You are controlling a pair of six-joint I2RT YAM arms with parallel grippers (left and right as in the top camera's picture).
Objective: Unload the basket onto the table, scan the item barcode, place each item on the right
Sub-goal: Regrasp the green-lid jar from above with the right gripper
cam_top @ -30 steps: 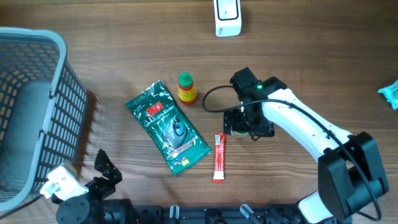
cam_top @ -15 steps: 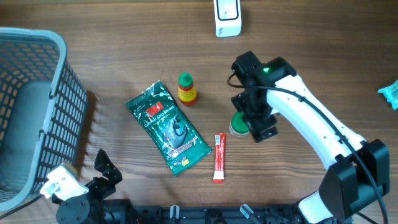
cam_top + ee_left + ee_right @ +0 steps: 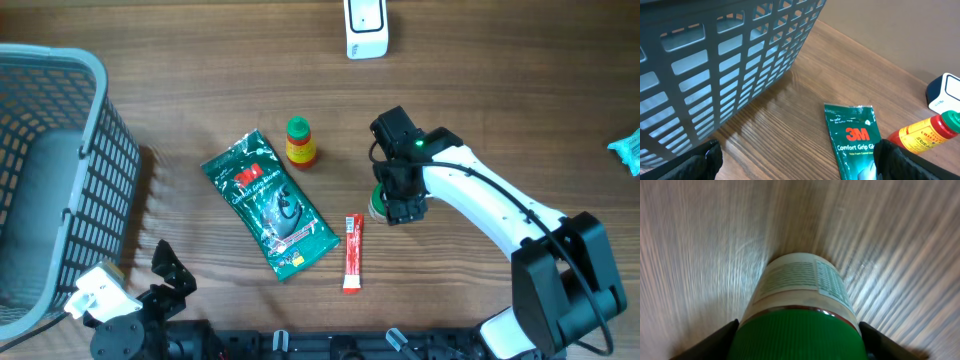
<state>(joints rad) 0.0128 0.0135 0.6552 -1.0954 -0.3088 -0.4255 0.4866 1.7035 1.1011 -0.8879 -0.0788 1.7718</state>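
As right claw (image 3: 797, 330) flanks bottle (image 3: 799, 300) | green ribbed cap (image 3: 796, 342) | white label (image 3: 802, 280) (perhaps ingredients)

The right gripper (image 3: 397, 207) is sliding back toward 9 o'clock and dropping over the green-lidded jar (image 3: 800, 287), hiding most of it again. Its jaws are narrowing from wide open onto the lid's sides.

Matt wood-grain table (image 3: 200, 60), grey plastic basket (image 3: 112, 150), glossy foil pouch (image 3: 268, 205), ribbed plastic jar lid (image 3: 797, 335)
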